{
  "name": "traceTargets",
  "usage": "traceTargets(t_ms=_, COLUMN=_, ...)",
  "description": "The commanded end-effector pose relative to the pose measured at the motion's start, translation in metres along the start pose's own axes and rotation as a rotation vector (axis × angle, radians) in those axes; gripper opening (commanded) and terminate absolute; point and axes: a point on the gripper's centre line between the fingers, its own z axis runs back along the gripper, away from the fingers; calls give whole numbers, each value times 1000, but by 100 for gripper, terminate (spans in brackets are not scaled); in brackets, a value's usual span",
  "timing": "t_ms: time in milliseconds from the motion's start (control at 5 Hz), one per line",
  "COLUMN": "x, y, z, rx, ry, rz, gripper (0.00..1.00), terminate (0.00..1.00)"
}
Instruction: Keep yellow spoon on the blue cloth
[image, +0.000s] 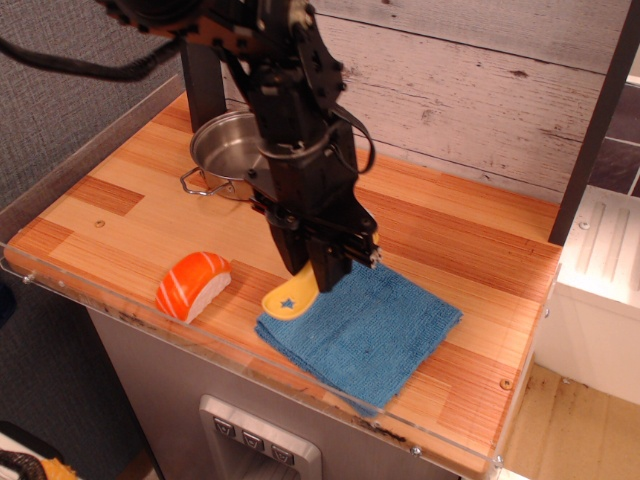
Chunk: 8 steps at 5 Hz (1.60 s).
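Note:
The yellow spoon (291, 298) shows only its rounded handle with a blue star mark; its head is hidden behind my fingers. My gripper (325, 275) is shut on the yellow spoon and holds it low over the left corner of the blue cloth (375, 325), with the handle hanging out over the cloth's left edge. I cannot tell if the spoon touches the cloth. The blue cloth lies folded and flat near the front edge of the wooden table (450, 240).
A steel pot (222, 150) with a side handle stands at the back left, partly behind my arm. An orange-and-white sushi toy (192, 284) lies at the front left. A clear plastic lip runs along the table's front and left edges. A plank wall stands behind.

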Motion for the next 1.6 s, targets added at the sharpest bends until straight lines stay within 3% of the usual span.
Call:
traceTargets(t_ms=0, x=-1, y=-6, z=-4, rx=4, ry=6, rz=-71, gripper=0, terminate=0)
traceTargets(t_ms=200, x=2, y=0, z=8, rx=-7, ry=15, rz=-65, gripper=100, terminate=0)
traceTargets(t_ms=400, x=6, y=17, z=33, rx=-40, ry=-8, rz=-26, gripper=100, terminate=0)
traceTargets(t_ms=600, x=12, y=54, z=58, rx=-42, ry=3, rz=28, gripper=100, terminate=0)
traceTargets(t_ms=800, x=13, y=104, z=81, rx=17, ry=-22, rz=116, gripper=100, terminate=0)
traceTargets(t_ms=1000, x=8, y=122, z=83, rx=51, ry=-8, rz=52, gripper=100, terminate=0)
traceTargets(t_ms=1400, x=2, y=126, z=82, rx=62, ry=-6, rz=27, gripper=100, terminate=0)
